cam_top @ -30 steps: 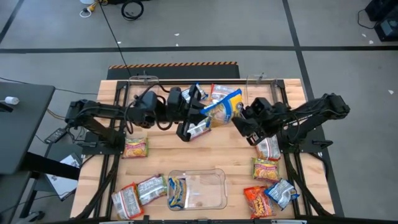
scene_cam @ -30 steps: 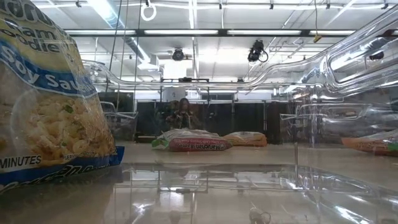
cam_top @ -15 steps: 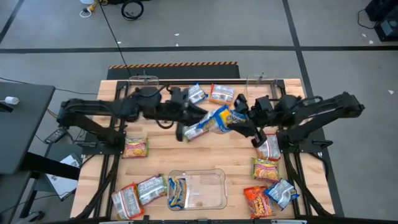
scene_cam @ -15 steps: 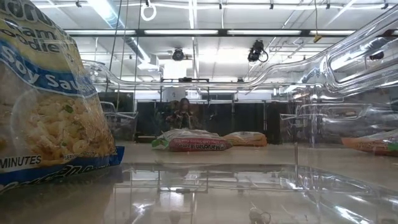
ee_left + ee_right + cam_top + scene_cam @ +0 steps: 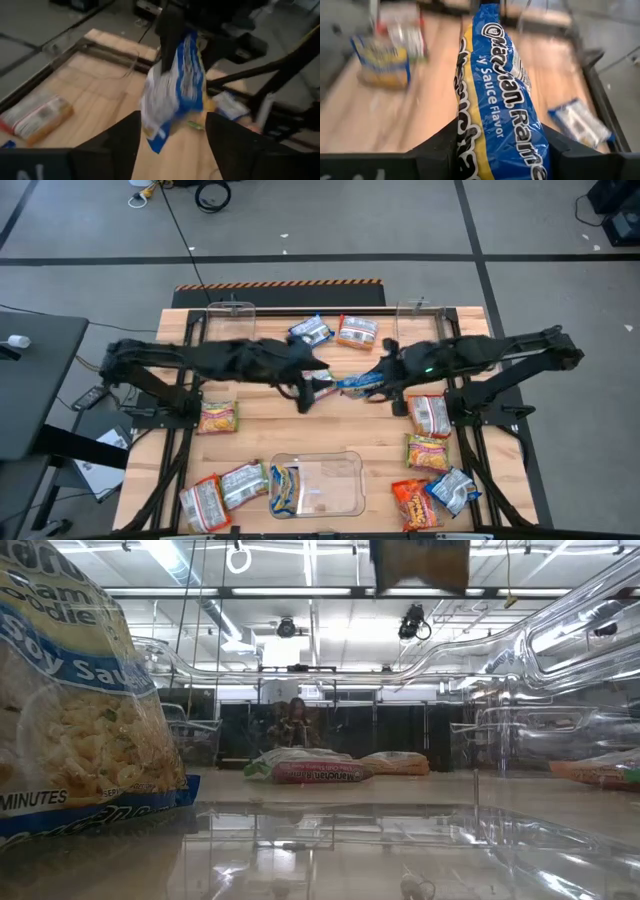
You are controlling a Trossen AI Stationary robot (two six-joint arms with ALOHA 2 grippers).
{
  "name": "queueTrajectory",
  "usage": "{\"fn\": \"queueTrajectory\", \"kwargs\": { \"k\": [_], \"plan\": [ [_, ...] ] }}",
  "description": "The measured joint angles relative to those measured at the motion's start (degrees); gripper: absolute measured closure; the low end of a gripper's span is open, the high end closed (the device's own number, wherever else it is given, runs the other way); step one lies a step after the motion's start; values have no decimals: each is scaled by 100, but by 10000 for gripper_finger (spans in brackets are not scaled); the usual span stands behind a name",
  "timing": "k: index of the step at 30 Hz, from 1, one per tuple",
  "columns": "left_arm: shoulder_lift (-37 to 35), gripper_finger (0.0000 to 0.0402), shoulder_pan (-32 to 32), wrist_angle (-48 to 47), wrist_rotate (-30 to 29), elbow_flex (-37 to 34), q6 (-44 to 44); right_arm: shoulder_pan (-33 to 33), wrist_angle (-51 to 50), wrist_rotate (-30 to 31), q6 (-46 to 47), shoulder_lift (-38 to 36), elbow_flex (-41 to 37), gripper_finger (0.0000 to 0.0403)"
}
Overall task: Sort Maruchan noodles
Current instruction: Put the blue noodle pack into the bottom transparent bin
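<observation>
High view: my right claw [image 5: 385, 380] and my left claw [image 5: 312, 385] meet over the middle of the desk [image 5: 330, 435], with a blue packet [image 5: 360, 381] between them. One packet lies in the clear bin [image 5: 340, 485]; about ten others are loose around it, so most sorting is left.
Low view: only a packet close by the camera.
Left wrist view: my left fingers [image 5: 117, 142] stand apart, holding nothing.
Right wrist view: my right fingers [image 5: 445, 140] pinch the blue packet [image 5: 495, 100].

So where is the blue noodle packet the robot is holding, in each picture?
High view: blue packet at table centre, between both arms.
Low view: only a blurred shape at the top edge, maybe it.
Left wrist: hanging ahead.
Right wrist: between its fingers.
Shared landmark: wooden table.
</observation>
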Motion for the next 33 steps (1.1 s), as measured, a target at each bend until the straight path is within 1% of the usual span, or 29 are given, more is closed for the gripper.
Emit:
{"fn": "queueTrajectory", "kwargs": {
  "k": [2, 5, 7, 9, 14, 18, 22, 24, 28, 30, 33],
  "plan": [
    [330, 163, -2, 481, -35, 13, 334, -54, -214, -12, -139, 174, -2, 234],
    [833, 162, 2, 940, -37, 8, 728, -75, -254, -110, -294, 310, 0, 234],
    [1099, 161, 7, 1101, -59, -1, 736, -70, -307, -184, -350, 368, 0, 234],
    [1330, 160, 37, 1493, -47, 10, 586, -68, -397, -199, -372, 375, 0, 234],
    [1559, 138, 59, 1634, 81, 14, 609, -156, -554, -230, -288, 378, -2, 234],
    [1548, 118, 39, 1651, 79, 16, 901, -222, -511, -364, -234, 440, 2, 234],
    [1550, 116, 55, 1655, 198, 16, 931, -221, -450, -345, -249, 521, 2, 234],
    [1647, 119, 84, 1666, 360, 26, 924, -223, -426, -345, -230, 531, 3, 234],
    [1741, 134, 83, 1649, 394, 17, 974, -243, -512, -349, -221, 559, -9, 234],
    [1758, 149, 79, 1635, 368, 25, 987, -254, -549, -370, -212, 549, -9, 234],
    [1758, 183, 83, 1579, 352, 25, 946, -258, -544, -372, -210, 560, -9, 234]
  ]
}}
